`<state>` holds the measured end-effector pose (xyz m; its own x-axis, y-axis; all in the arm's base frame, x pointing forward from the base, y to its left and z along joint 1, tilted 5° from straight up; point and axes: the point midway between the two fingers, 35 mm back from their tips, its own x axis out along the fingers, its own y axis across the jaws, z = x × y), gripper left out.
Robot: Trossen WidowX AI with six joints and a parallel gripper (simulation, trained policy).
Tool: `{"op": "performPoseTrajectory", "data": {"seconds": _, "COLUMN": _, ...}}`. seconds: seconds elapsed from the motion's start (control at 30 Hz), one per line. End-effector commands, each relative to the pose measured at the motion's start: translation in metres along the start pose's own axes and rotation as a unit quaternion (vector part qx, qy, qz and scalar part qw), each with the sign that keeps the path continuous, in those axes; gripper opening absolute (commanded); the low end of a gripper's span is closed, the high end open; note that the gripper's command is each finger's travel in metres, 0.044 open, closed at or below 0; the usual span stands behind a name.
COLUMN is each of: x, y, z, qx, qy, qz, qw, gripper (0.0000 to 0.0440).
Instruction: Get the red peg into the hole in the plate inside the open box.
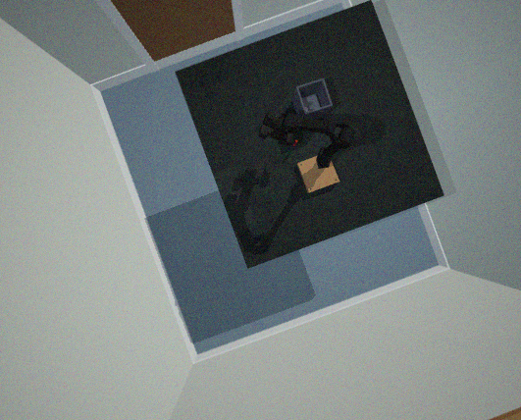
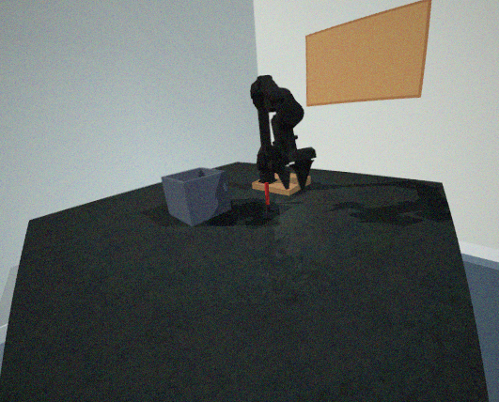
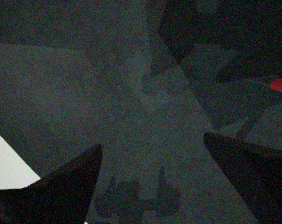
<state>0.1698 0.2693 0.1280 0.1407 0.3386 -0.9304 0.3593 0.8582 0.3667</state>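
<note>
Peg, red (image 1: 295, 142) (image 2: 267, 193) (image 3: 280, 86), stands upright on the dark table (image 1: 373, 64) (image 2: 263, 305) (image 3: 117, 110), outside the grey-blue box (image 1: 299, 101) (image 2: 183, 199) and apart from it. Gripper (image 1: 279, 131) (image 2: 295, 188) (image 3: 153, 143) points downward with its fingers spread wide and nothing between them; in the wrist view the peg shows at the right edge, outside the finger gap. Arm base rests on a tan board (image 1: 330, 179) (image 2: 287, 192), with the box open at the top.

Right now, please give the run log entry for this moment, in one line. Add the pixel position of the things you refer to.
jaws (image 2: 295, 187): open, nothing held | red peg (image 1: 295, 142) (image 2: 267, 193) (image 3: 280, 86): upright, outside box (image 1: 300, 102) (image 2: 191, 202) | insertion: not done
</note>
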Motion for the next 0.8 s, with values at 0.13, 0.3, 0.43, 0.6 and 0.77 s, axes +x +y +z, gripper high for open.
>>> {"op": "performPoseTrajectory", "data": {"seconds": 0.13, "x": -0.026, "y": -0.046, "z": 0.030, "qx": 0.130, "qy": -0.012, "qz": -0.059, "qw": 0.990, "gripper": 0.0440}}
{"op": "performPoseTrajectory", "data": {"seconds": 0.3, "x": -0.044, "y": -0.076, "z": 0.036, "qx": 0.201, "qy": -0.011, "qz": -0.095, "qw": 0.975, "gripper": 0.0440}}
{"op": "performPoseTrajectory", "data": {"seconds": 0.43, "x": -0.055, "y": -0.095, "z": 0.034, "qx": 0.243, "qy": -0.006, "qz": -0.119, "qw": 0.963, "gripper": 0.0440}}
{"op": "performPoseTrajectory", "data": {"seconds": 0.6, "x": -0.062, "y": -0.112, "z": 0.029, "qx": 0.280, "qy": 0.004, "qz": -0.143, "qw": 0.949, "gripper": 0.0440}}
{"op": "performPoseTrajectory", "data": {"seconds": 0.77, "x": -0.060, "y": -0.126, "z": 0.024, "qx": 0.302, "qy": 0.014, "qz": -0.164, "qw": 0.939, "gripper": 0.0440}}
